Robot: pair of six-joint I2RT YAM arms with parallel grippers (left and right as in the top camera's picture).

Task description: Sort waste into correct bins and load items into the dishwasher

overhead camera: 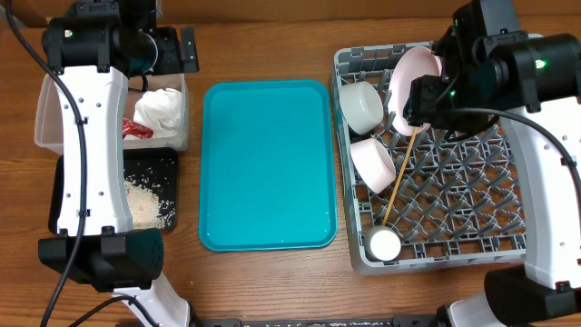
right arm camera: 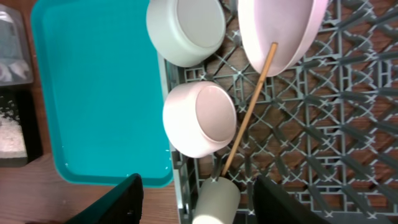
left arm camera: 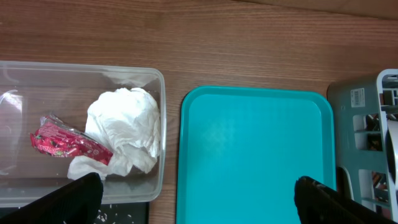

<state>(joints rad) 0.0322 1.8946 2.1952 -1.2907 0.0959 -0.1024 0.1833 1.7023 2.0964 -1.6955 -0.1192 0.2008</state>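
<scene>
Left end effector (left arm camera: 199,186) and right end effector (right arm camera: 196,183) both gape wide, empty. Wrapper (left arm camera: 62,142) and napkin (left arm camera: 127,130) lie in the clear tub (left arm camera: 81,71), upper left overhead; rice (overhead camera: 145,202) in the black tray (overhead camera: 150,163) below it. Bowls (right arm camera: 202,118), plate (right arm camera: 280,31), cup (right arm camera: 217,200) and chopstick (right arm camera: 249,112) sit in the rack (right arm camera: 354,137), right. Seemingly little remains.

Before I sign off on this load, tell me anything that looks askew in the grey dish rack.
One thing: the thin wooden chopstick lies diagonally across the grey lattice rack, upper end on the pale pink plate, lower end by the small white cup, not slotted.
</scene>
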